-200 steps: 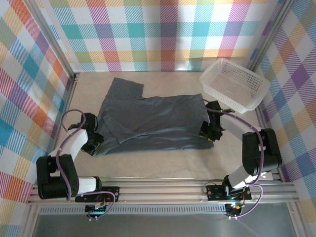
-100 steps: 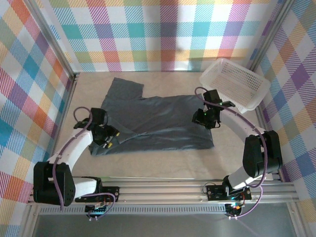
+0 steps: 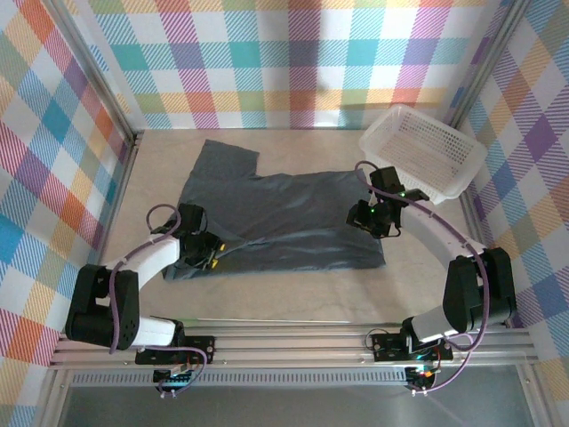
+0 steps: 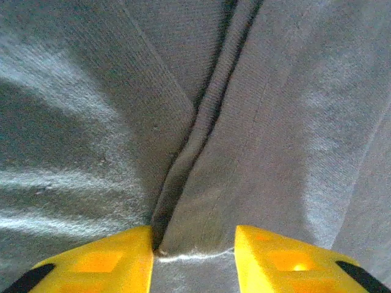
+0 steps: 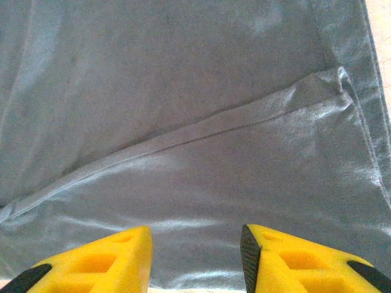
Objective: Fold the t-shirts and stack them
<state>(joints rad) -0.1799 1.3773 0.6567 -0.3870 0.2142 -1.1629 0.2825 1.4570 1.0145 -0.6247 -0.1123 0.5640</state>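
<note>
- Top view: the t-shirt (image 3: pixel 284 213) lies spread flat across the middle of the worktop (image 3: pixel 293 298). Its long axis runs from the left edge toward the right edge, and one sleeve points at the far-left corner.
- The basket (image 3: pixel 422 151) sits tilted in the far-right corner, just beyond the shirt's right end.
- The left arm (image 3: pixel 147 262) bends low from the near-left corner, with the left claw (image 3: pixel 206 256) on the shirt's near-left corner.
- The right arm (image 3: pixel 436 227) arches in from the near-right corner, and the right claw (image 3: pixel 366 216) is over the shirt's right end.
- A second ago the left claw stood off the cloth's left edge. It has since slid rightward onto it.
- The right claw, a second ago at the shirt's near-right corner, has moved toward the far edge. It has barely shifted in the last half second.
- Left wrist view: the left claw (image 4: pixel 194 244) sits right against the t-shirt (image 4: pixel 275 122). Its yellow fingers stand a narrow gap apart, and a raised fold (image 4: pixel 183 165) runs into that gap. A white thread crosses between the tips.
- Right wrist view: the right claw (image 5: pixel 195 235) hovers over the t-shirt (image 5: pixel 183 91), its fingers a narrow gap apart and holding nothing.
- A crease (image 5: pixel 183 137) slants from lower left to upper right under the right claw, and a strip of worktop (image 5: pixel 382 24) shows past the cloth's right border.
</note>
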